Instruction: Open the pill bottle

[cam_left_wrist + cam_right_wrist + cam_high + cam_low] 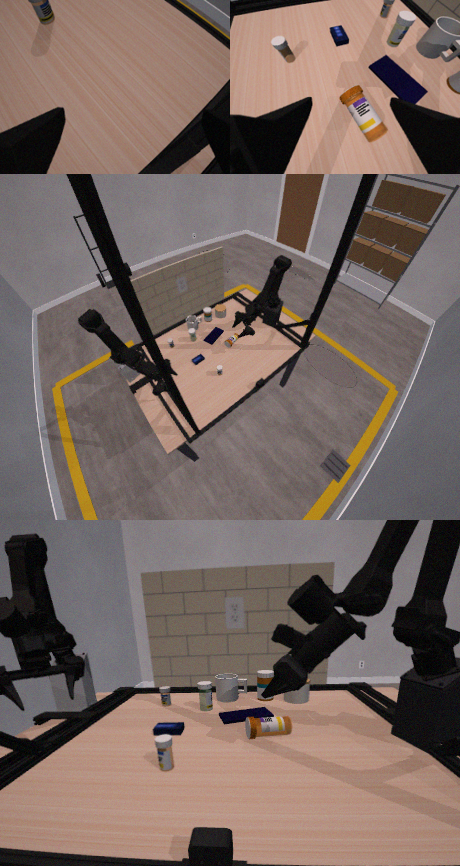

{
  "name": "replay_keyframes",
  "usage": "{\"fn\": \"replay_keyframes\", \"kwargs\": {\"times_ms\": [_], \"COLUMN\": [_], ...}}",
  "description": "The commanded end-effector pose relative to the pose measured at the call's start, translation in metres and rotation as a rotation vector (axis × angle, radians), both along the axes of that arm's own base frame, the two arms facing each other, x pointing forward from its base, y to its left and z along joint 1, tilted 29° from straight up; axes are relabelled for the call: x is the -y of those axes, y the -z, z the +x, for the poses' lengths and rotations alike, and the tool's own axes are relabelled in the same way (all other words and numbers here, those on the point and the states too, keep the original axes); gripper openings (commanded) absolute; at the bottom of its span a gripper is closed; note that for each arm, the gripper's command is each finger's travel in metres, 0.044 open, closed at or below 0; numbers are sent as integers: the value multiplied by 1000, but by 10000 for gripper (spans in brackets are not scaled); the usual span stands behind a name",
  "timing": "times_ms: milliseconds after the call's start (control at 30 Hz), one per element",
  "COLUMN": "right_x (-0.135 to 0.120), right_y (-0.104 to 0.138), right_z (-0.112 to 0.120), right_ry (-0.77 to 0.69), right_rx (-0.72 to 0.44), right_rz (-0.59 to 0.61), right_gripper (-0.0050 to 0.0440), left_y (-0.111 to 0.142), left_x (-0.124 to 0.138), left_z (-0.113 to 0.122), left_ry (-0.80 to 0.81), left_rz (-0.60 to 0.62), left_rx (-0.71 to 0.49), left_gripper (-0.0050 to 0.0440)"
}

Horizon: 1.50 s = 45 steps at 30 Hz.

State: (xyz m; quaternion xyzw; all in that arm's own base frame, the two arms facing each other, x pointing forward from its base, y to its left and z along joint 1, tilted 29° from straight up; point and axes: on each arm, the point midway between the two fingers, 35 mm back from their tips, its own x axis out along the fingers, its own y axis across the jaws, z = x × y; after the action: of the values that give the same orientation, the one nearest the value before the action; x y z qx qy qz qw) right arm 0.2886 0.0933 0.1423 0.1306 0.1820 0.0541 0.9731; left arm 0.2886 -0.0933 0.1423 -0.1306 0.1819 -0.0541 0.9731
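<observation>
- Right pincer [237,330] [267,692] [351,102]: wide open, gripping nothing, above the pill bottle [231,340] [270,726] [364,115]; an off-centre close could roll its round body away.
- The bottle lies on the table [215,384] [240,800] [319,128]: orange, white label with purple and yellow, ribbed orange cap [250,727] [351,94] on. Pulling without releasing the lock could force it.
- Dark blue slab [214,335] [246,715] [398,78], near the bottle: a low sweep might knock it.
- Left pincer [166,381] [47,703] [134,111]: wide open, empty, well apart.
</observation>
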Motion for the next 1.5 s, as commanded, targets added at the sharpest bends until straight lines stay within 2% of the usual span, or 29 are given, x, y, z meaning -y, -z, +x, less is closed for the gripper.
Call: {"fn": "replay_keyframes", "kwargs": {"times_ms": [0,667,867,1033,1100,1133,1233,1467], "right_x": [0,0,3,8,8,11,16,26], "right_y": [0,2,13,21,21,27,29,38], "right_z": [0,2,23,34,34,31,39,37], "right_ry": [0,-13,-144,-258,-258,-286,-384,-548], "right_rx": [0,-21,-189,-310,-310,-366,-435,-582], "right_rz": [0,-28,-240,-349,-349,-369,-420,-447], "right_gripper": [440,440,440,440,440,440,440,440], "left_y": [0,0,0,0,0,0,0,0], "left_x": [0,0,0,0,0,0,0,0], "left_z": [0,0,0,0,0,0,0,0], "left_ry": [0,0,0,0,0,0,0,0], "left_rz": [0,0,0,0,0,0,0,0], "left_rx": [0,0,0,0,0,0,0,0], "left_gripper": [440,440,440,440,440,440,440,440]}}
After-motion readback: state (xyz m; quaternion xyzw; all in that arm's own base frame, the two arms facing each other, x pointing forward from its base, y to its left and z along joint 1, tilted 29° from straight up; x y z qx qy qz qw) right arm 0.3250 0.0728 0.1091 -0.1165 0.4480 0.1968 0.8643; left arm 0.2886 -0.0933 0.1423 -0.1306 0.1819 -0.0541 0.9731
